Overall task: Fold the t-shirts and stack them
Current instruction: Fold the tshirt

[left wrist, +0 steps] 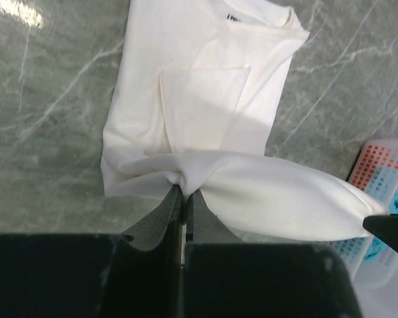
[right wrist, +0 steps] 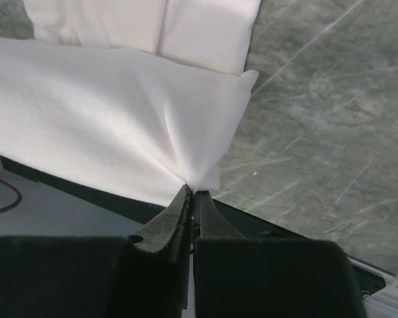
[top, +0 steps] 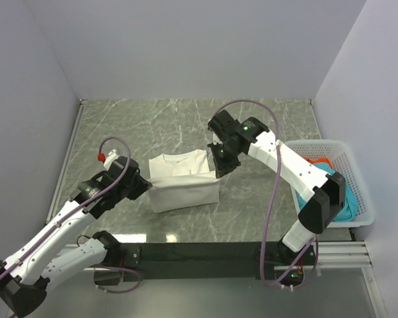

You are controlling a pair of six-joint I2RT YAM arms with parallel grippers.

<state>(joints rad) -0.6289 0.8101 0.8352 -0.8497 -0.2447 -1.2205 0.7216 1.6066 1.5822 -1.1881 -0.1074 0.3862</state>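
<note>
**Two pinches on one white t-shirt (top: pixel 184 191)**

I saw the grey marbled table (top: pixel 265 126) under both arms. The white t-shirt was the largest thing on it, and it lay between my two tools. Most of its folded body rested flat on the stone, ahead of the left fingertips, with the collar at the far end from them. One edge of the shirt was raised off the table as a band of cloth stretched from one tool across to the other.

A white mesh basket (top: pixel 361 173) sat well off to the outer side of my right arm. A teal t-shirt (top: pixel 352 199) lay in it, partly hidden behind that arm's elbow. I could see only a sliver of a red-orange t-shirt (top: pixel 318 161) at the end of the basket nearest the right wrist.

I had the left gripper (left wrist: pixel 183 193) closed narrow on a bunched bit of the white cloth, which puckered right at its tips. The right gripper (right wrist: pixel 192 192) was likewise clamped on a corner of the same shirt. The fabric fanned away to its left, with bare table to its right.
</note>
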